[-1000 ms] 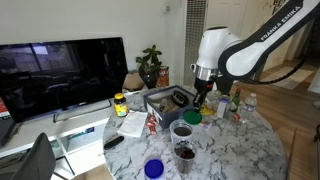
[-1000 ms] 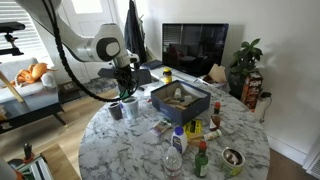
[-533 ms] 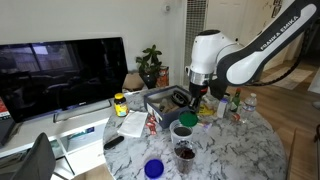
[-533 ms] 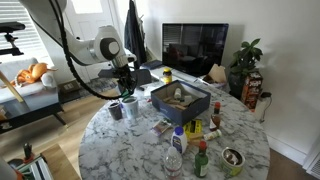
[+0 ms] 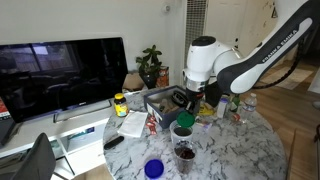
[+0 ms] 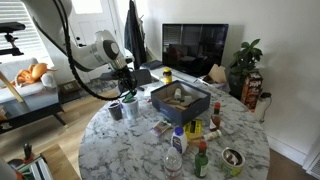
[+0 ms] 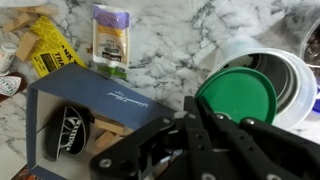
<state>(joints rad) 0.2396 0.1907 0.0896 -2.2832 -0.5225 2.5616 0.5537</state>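
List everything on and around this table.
table: one, white marble, centre
box: one, dark blue, open, mid-table
cup: one, white, green lid at its mouth, beside box
dark cup: one, in front of the white cup
packet: one, purple top, beside box
bottles: several, mixed colours, along the table edge
TV: one, black, behind table
plant: one, green, beside TV
arm: one, white, above box
claw: one, black, over box and cup

I see a dark television (image 5: 60,70) and a potted plant (image 5: 150,62) behind the marble surface (image 5: 235,150), which carries a blue lid (image 5: 153,168) near its edge and an open blue box (image 7: 105,97).
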